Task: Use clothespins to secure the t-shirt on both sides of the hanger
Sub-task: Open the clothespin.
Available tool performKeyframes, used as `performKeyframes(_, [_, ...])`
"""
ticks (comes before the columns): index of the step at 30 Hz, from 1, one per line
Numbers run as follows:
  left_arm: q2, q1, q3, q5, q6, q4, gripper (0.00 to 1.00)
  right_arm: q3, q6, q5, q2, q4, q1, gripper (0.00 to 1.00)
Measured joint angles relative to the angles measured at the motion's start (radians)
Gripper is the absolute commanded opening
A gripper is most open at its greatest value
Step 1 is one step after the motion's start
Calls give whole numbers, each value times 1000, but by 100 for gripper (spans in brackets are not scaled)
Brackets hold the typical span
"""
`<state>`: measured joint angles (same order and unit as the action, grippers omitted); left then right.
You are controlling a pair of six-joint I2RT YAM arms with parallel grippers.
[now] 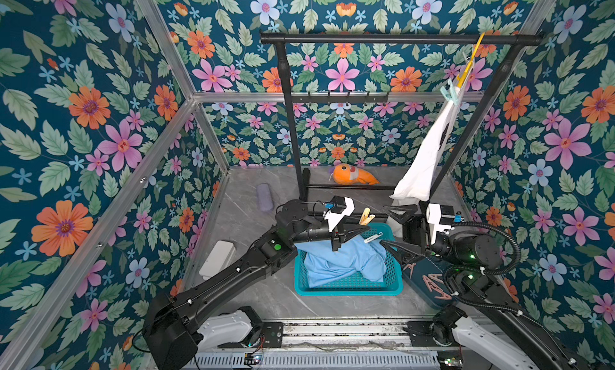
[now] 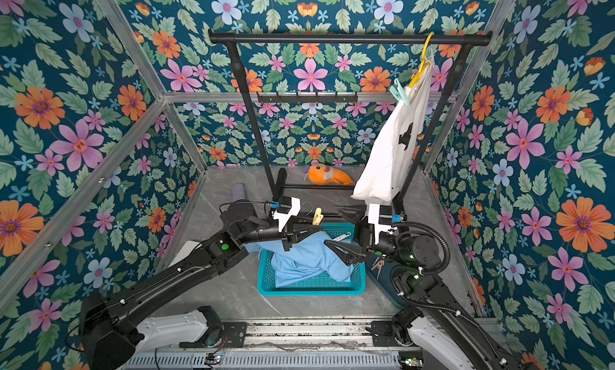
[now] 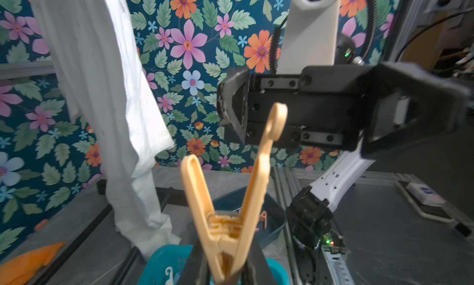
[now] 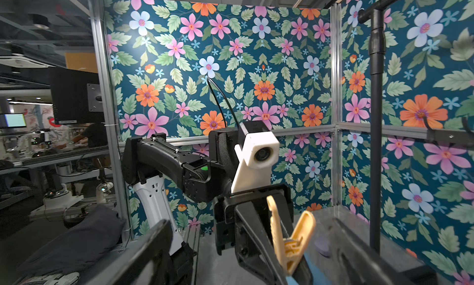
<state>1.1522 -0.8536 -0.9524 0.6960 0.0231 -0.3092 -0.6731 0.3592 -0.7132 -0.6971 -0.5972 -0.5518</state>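
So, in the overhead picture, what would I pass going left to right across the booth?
White box → purple roll → orange plush toy → white t-shirt hanging from the rail. The teal basket overlaps the toy, so it is left out.

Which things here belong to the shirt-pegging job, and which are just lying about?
Job: white t-shirt, yellow hanger, mint clothespin clipped there, cream clothespin in left claw.
Lying about: orange plush toy, purple roll, blue cloth in teal basket.
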Motion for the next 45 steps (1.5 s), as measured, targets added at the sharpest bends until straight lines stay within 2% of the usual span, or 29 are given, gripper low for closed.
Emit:
performKeyframes(5, [-48,0,25,-10,163,61,0,-85,13,4,3,211,0,100])
performKeyframes(10, [-50,0,10,69,244,88,0,-94,69,-107,-61,227,0,100])
performKeyframes(19, [-10,-2,-21,198,192,58,0,-98,35,-173,-88,174,-8,100])
performKeyframes(25, [6,-2,-40,221,144,40,0,-121,-86,-151,-98,208,-51,99])
performKeyframes(28, [19,-2,-50,224,121,39,0,-117,-136,-117,-102,209,-63,90])
performKeyframes(31, [26,-2,-56,221,107,39,0,-119,-167,-95,-116,202,-70,70])
performKeyframes(35, [28,-2,-58,220,91,39,0,-121,-178,-91,-132,187,-73,65])
performKeyframes(45, [34,-2,-58,222,85,39,0,-119,-171,-95,-157,129,-77,35])
